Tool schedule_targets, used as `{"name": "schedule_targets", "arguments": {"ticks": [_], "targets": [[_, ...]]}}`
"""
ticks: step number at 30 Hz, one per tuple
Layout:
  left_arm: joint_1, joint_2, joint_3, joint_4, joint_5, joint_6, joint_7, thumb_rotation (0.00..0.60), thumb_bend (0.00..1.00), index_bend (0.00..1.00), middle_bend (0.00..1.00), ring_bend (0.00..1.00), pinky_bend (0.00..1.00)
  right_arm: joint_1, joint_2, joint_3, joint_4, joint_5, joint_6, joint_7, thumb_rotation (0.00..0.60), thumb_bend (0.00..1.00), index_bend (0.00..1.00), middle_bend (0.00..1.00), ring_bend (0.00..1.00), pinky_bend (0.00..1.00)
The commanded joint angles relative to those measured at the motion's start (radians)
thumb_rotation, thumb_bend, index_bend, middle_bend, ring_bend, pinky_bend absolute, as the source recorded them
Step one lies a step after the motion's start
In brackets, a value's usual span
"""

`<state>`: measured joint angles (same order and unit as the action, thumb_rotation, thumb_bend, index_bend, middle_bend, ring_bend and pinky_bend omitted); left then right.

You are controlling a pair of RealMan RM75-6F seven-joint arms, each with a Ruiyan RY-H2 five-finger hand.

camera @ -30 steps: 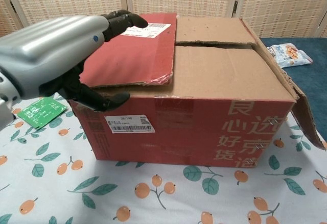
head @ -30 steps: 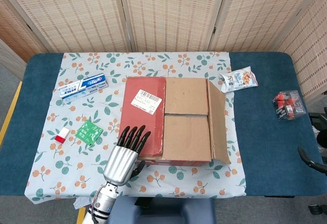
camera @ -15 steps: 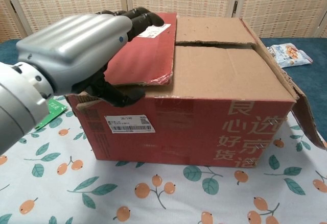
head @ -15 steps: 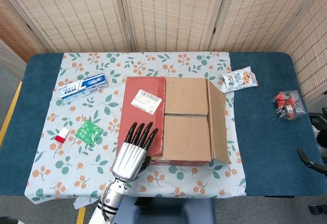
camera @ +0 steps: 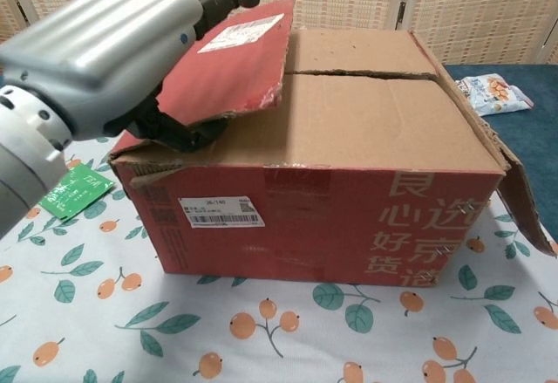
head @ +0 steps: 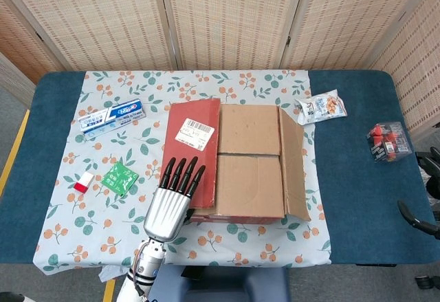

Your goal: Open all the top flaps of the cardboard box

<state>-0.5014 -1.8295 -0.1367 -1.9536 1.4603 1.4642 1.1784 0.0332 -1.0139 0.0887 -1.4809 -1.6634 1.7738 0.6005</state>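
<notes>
The cardboard box [head: 237, 161] sits in the middle of the desk [head: 357, 178], on a flowered cloth [head: 103, 226]. The left hand [head: 172, 195] is at the box's left front corner. Its dark fingers [head: 182, 175] lie on top of the red flap [head: 192, 144], and in the chest view the thumb [camera: 179, 134] is tucked under the flap's front edge, so the hand grips that flap between fingers and thumb. The red flap is tilted up off the box top, its free edge raised above the brown flaps just to the right of the fingers. Those two brown flaps [head: 251, 157] lie flat and closed, meeting at a seam across the middle. Farther right of the fingers, the right-side flap [head: 297, 164] hangs outward and down along the box's side.

The right hand shows only at the far right edge of the head view.

To the left of the fingers lie a green packet [head: 120, 178] and a small red-and-white eraser [head: 82, 181]; beyond them, toward the screen, rests a toothpaste box [head: 112, 117]. Well apart on the right lie a snack bag [head: 321, 106] and a clear pack of red items [head: 388, 142].
</notes>
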Motion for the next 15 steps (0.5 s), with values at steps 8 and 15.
{"name": "schedule_targets", "arguments": {"ticks": [8, 15], "targets": [[0.119, 0.101, 0.048, 0.035, 0.216, 0.207, -0.056, 0.600, 0.44, 0.00, 0.00, 0.00, 0.00, -0.005, -0.003, -0.003, -0.007, 0.000, 0.003, -0.020, 0.600, 0.38, 0.00, 0.00, 0.00, 0.00], [0.235, 0.202, 0.048, 0.071, 0.227, 0.350, -0.252, 0.600, 0.44, 0.00, 0.00, 0.00, 0.00, 0.002, -0.011, -0.009, -0.026, -0.003, -0.021, -0.083, 0.600, 0.38, 0.00, 0.00, 0.00, 0.00]]}}
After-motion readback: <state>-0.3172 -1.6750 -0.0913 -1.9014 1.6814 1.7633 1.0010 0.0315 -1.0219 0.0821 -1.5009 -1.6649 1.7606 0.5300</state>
